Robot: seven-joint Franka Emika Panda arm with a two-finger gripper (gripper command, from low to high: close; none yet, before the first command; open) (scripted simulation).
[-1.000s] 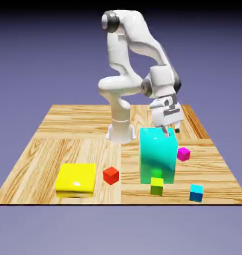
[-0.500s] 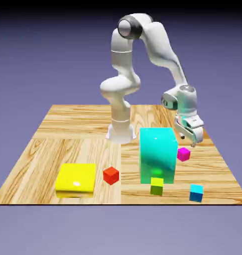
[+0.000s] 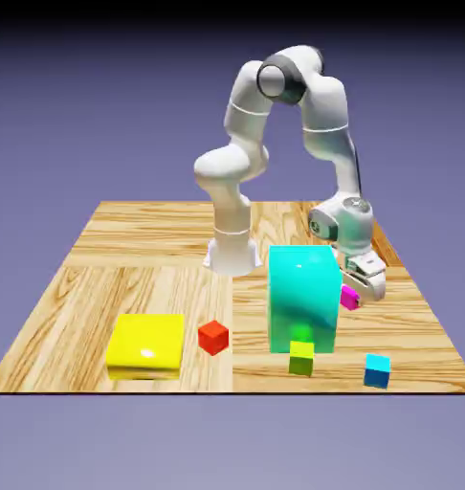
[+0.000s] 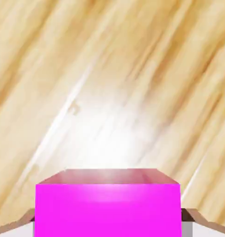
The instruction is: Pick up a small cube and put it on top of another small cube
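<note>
The small magenta cube [image 3: 348,298] sits on the wooden table at the exterior view's right, just beside the tall cyan block. My gripper [image 3: 359,286] is down over it, shut on it, and its fingers cover part of the cube. In the hand view the magenta cube [image 4: 108,208] fills the bottom of the picture between the grey fingertips [image 4: 187,227], over bare wood. The small red cube [image 3: 213,337] lies on the table toward the exterior view's left, well apart from my gripper.
A tall cyan block [image 3: 303,297] stands right beside the gripper. A small yellow-green cube [image 3: 301,358] lies in front of it, a small cyan cube [image 3: 377,370] near the front right edge, and a flat yellow block [image 3: 146,343] at front left.
The arm swung to the exterior view's right and came down onto the magenta cube. The jaws, open before, have closed on it.
</note>
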